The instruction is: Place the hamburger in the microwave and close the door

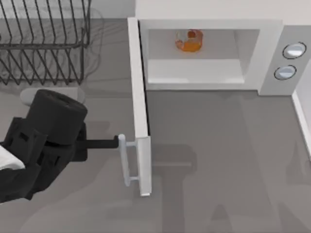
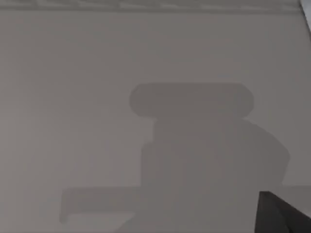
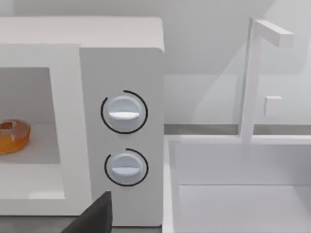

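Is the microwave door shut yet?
No, open. The door swings out from the microwave, the hamburger visible inside; the left claw is at its handle.

Black wire rack at table's far left. White sink basin with upright faucet at right edge.

Left gripper fingers (dark, thin) indistinct against the door handle.
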Controlling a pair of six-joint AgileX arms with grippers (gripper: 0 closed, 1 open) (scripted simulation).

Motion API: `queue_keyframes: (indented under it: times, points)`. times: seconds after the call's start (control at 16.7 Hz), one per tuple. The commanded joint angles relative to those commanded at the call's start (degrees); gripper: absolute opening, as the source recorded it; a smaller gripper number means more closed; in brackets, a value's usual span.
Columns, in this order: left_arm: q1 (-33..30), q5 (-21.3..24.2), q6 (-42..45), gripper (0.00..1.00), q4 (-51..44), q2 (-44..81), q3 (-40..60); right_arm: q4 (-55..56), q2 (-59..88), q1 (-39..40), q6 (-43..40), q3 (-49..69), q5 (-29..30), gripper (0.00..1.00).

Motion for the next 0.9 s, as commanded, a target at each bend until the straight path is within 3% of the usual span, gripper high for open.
queue_keyframes:
  times: [0.24, 0.54, 0.9]
  points:
    - [-0.03, 0.02, 0.09, 0.0, 7.45, 3.17, -6.06, 0.0, 0.0, 0.0, 0.0, 0.0, 0.0, 1.0]
    - [-0.21, -0.13, -0.04, 0.0, 7.57, 3.4, -6.09, 0.0, 0.0, 0.0, 0.0, 0.0, 0.0, 1.0]
    - [-10.11, -6.11, -9.26, 0.0, 4.37, 13.93, 3.41, 0.0, 0.0, 0.0, 0.0, 0.0, 0.0, 1.0]
